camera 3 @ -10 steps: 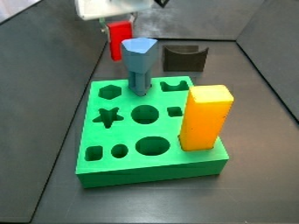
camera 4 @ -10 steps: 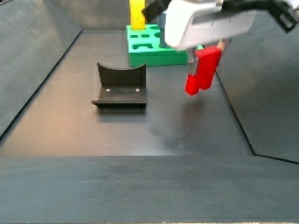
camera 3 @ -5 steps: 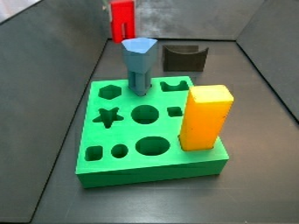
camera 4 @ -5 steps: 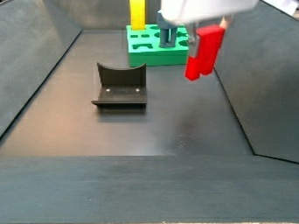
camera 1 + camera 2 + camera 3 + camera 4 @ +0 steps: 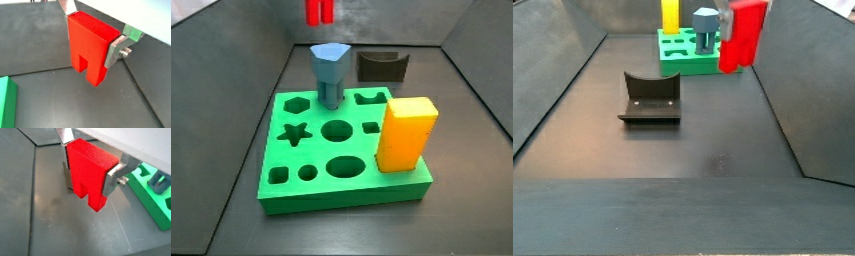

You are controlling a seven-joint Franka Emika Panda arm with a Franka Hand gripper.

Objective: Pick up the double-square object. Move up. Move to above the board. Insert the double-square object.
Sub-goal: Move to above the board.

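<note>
My gripper (image 5: 93,35) is showing mainly in both wrist views; the side views' top edges are cutting it off, along with the double-square object's (image 5: 319,11) upper part. My finger (image 5: 115,175) is covering one red flank. The frame edge is cropping the board (image 5: 6,107).

No legible text, labels, brands or numbers in any view

The double-square object (image 5: 91,47), held between the plates of the tool (image 5: 93,42) up off the floor, and the board (image 5: 338,140) carry no markings
</note>
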